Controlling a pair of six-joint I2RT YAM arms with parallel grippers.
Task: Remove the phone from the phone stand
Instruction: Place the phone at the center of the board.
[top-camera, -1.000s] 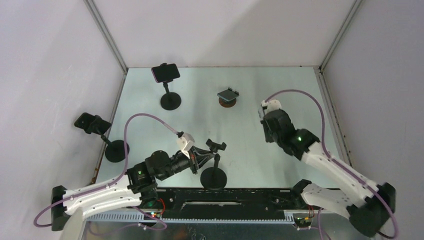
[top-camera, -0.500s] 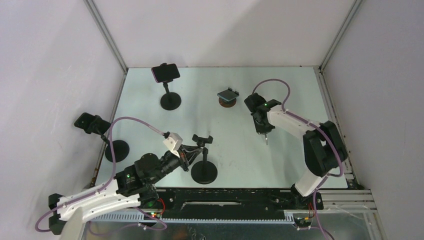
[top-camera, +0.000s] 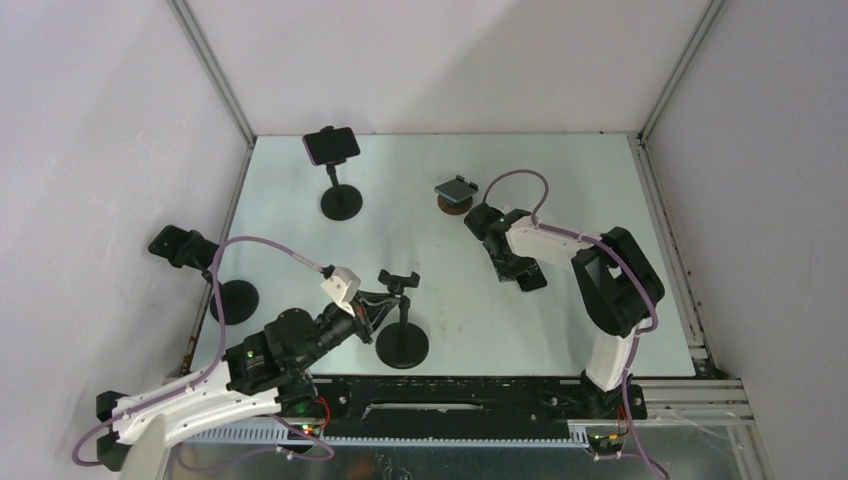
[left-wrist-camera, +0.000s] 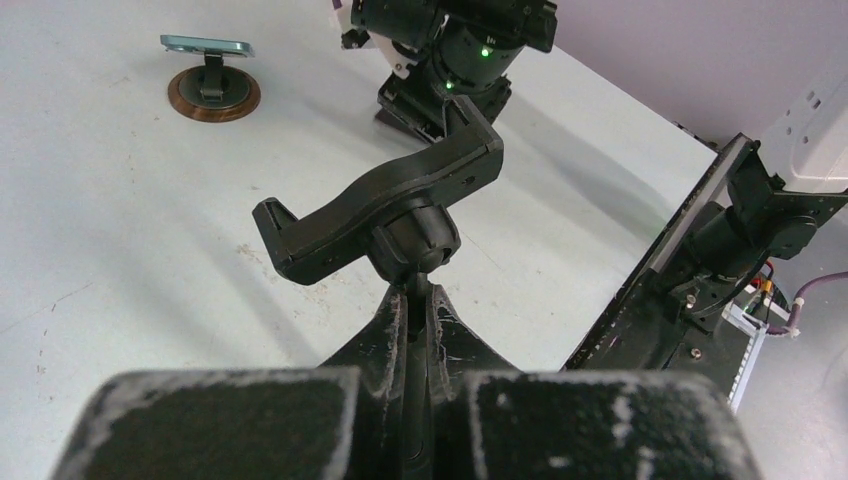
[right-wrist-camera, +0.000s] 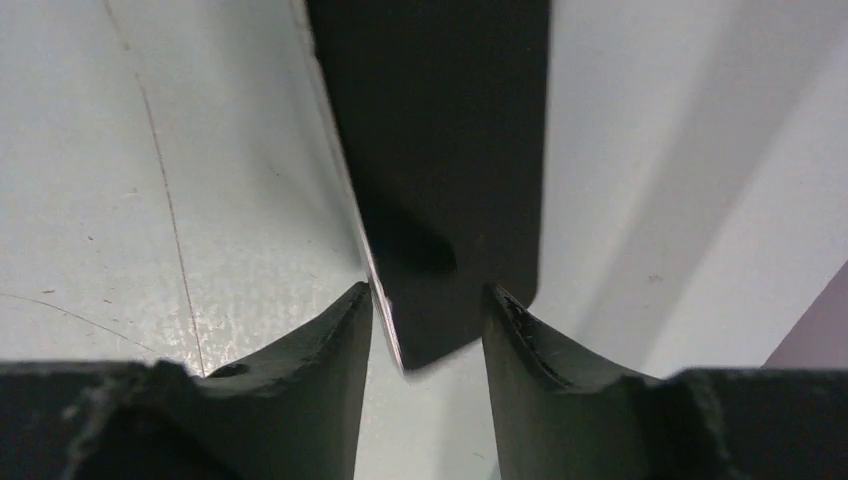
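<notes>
Right gripper (right-wrist-camera: 428, 300): jaws apart, the phone (right-wrist-camera: 440, 150) between them, down on the table (right-wrist-camera: 150, 150). Left gripper (left-wrist-camera: 415, 312): clamped on the phone stand (left-wrist-camera: 390, 200) stem, with the empty cradle just ahead. Likely stiff, slick and breakable, so you should pinch its long edges, not the glass.

The table's (top-camera: 610, 165) far right corner is left open; the near edge is blocked by the phone stand (top-camera: 402, 343).

Robotics lab test cell, plain white enclosure walls (top-camera: 450, 60), aluminium frame posts (top-camera: 213, 72), pale tabletop (top-camera: 580, 170), exposed cabling (top-camera: 515, 173).
</notes>
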